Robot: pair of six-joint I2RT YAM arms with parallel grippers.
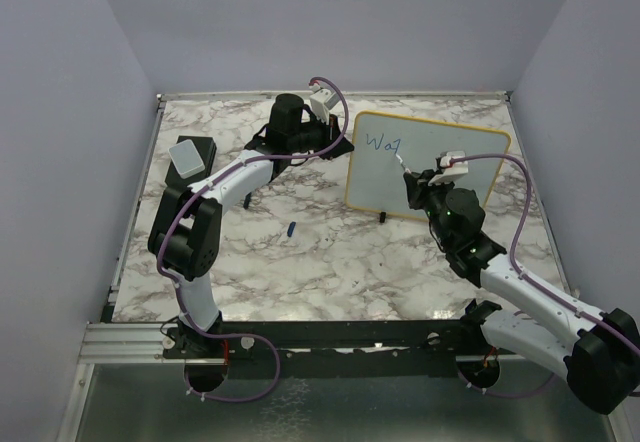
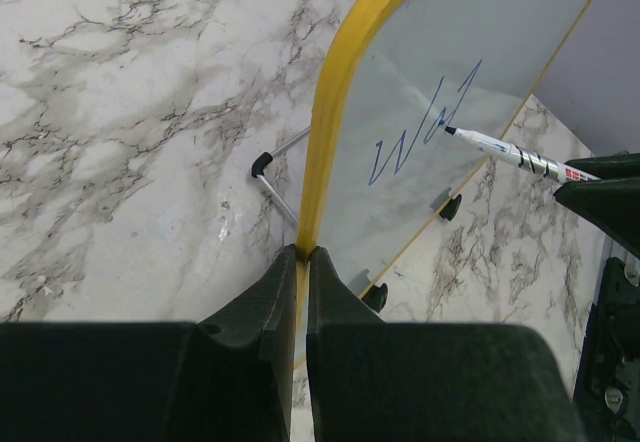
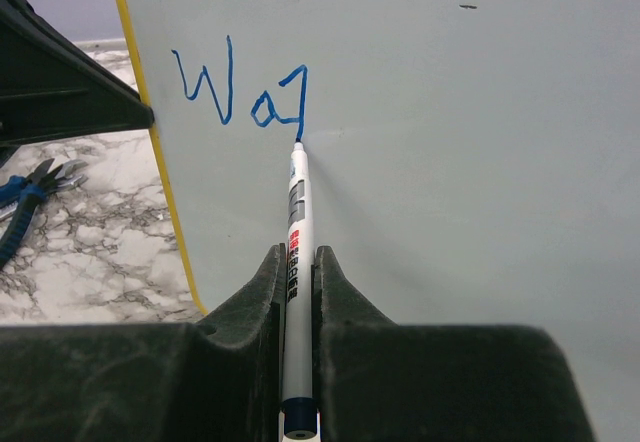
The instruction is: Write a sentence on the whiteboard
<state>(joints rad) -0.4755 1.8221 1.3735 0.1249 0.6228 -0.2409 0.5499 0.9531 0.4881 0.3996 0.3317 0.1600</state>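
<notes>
The whiteboard (image 1: 440,157) stands tilted on the marble table, white with a yellow frame (image 2: 330,132) and black feet. Blue marker writing (image 3: 240,92) reads about "Wa" plus a started stroke; it also shows in the top view (image 1: 383,144) and the left wrist view (image 2: 420,132). My left gripper (image 2: 302,254) is shut on the board's yellow left edge. My right gripper (image 3: 297,252) is shut on a white marker (image 3: 297,212), whose blue tip touches the board just below the last stroke. The marker also shows in the left wrist view (image 2: 510,152).
A black eraser block with a grey top (image 1: 191,154) lies at the far left of the table. A blue marker cap (image 1: 289,229) lies on the marble in front of the board. Blue-handled pliers (image 3: 30,197) show left of the board. Purple walls enclose the table.
</notes>
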